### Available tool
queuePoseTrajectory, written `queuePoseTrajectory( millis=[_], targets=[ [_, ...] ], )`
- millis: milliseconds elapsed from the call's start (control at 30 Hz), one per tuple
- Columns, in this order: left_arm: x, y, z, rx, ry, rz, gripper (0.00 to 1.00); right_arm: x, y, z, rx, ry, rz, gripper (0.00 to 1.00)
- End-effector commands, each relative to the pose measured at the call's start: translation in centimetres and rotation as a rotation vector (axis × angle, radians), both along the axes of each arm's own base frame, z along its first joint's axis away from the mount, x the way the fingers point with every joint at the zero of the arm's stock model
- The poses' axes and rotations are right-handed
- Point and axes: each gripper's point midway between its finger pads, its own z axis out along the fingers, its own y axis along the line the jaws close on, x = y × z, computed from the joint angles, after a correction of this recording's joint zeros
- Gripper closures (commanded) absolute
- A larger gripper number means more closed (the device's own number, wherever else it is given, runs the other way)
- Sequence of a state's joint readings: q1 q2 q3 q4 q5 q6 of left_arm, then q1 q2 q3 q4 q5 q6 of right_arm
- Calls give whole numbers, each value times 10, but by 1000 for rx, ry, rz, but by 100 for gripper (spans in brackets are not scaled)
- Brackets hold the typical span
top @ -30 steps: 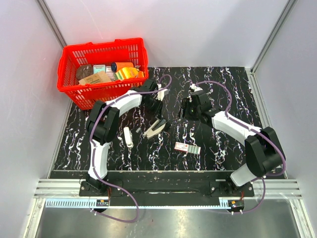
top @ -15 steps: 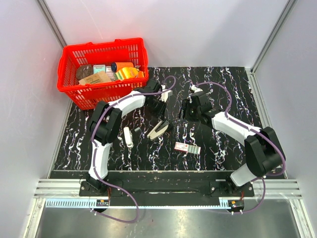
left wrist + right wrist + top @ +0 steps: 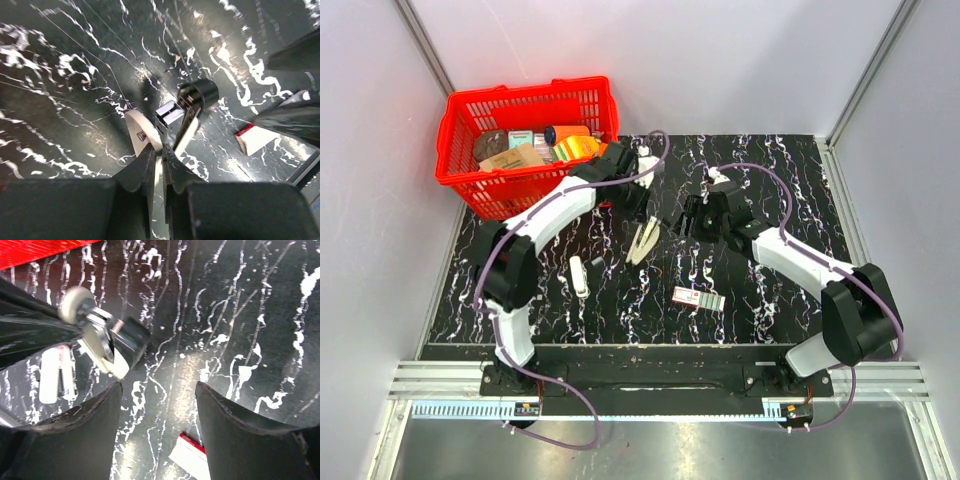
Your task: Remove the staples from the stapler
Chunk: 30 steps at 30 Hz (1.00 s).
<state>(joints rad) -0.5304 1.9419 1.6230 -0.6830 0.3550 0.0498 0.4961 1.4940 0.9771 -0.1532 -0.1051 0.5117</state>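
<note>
Two arms stand bolted at the near edge of a black, white-veined table (image 3: pixel 770 300). Nearest them lie a flat red-and-white box (image 3: pixel 698 298) and, to its left, a short white bar (image 3: pixel 579 276) — well apart from each other. Beyond these, and between them, is the stapler (image 3: pixel 643 241), its grey-silver body and paler hinged arm splayed in a narrow V. The left gripper (image 3: pixel 641 220) is pinched onto it. In the left wrist view the dark fingers (image 3: pixel 142 167) press on the pale end, while the metal channel and black tip point away. Whether the stapler touches the table cannot be told. Just right of it, the right gripper (image 3: pixel 690 222) faces the stapler with its fingers (image 3: pixel 90 430) spread wide — nothing between them. Farthest, at the rear left, a red basket (image 3: pixel 480 192) holds assorted packages.
</note>
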Motion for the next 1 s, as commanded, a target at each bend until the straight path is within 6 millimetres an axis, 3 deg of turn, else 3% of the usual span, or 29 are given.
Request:
queuePoseTrajectory(
  millis=[0,267,500,733,967],
  targets=[
    [5,2,94,-85,-221,-16,100,-2,26,31,186,-37,56,32],
    [-12,20,120,-100,-242,-23,100,-10,43,64,360,-194,154,23],
    [-24,30,128,-123,-225,-46,100,-19,52,89,405,-362,286,20],
    [-47,30,134,-151,-199,-151,100,-16,64,91,427,-413,364,21],
    [-55,41,135,-101,-306,-210,100,3,64,77,477,-195,190,24]
  ],
)
